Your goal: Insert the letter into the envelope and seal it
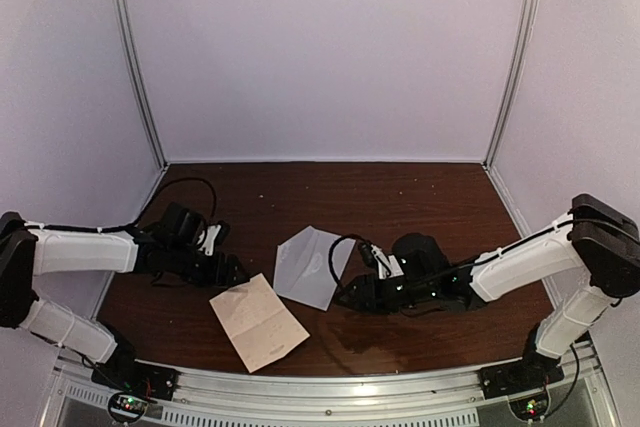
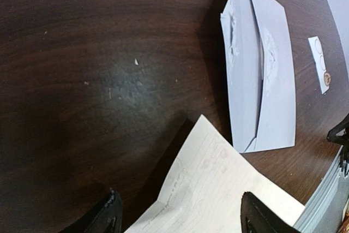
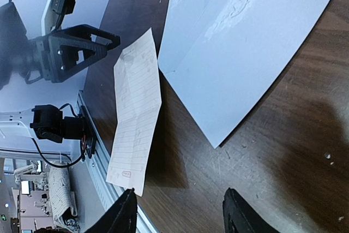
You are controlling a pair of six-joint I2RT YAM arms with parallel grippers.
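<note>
Lying flat on the dark wooden table (image 1: 400,197), the envelope (image 1: 312,267) is your reference item. It is pale grey-white, with a fold line running its length and rough scuffed patches on both sides of that line. Nothing grips it.

Item: letter (image 1: 258,322). Cream lined sheet, creased across the middle, flat on the table and outside the envelope. It sits just beside the envelope on your left arm's side, nearer the arm bases. Its far corner comes close to the envelope's edge; you cannot tell from these views whether the two touch.

Item: left gripper (image 1: 235,272). Left of the envelope, low over the letter's far-left corner. Jaws stand wide apart. In the left wrist view the letter lies below the gap, and neither fingertip is seen touching it. It holds nothing.

Item: right gripper (image 1: 350,297). Just beside the envelope's near-right edge, low over the table. Jaws parted — only bare wood shows between them in the right wrist view. It holds nothing.

Item: sticker strip (image 2: 319,64). Small, white, printed with circles, on the far side of the envelope from your left gripper and apart from the envelope.
</note>
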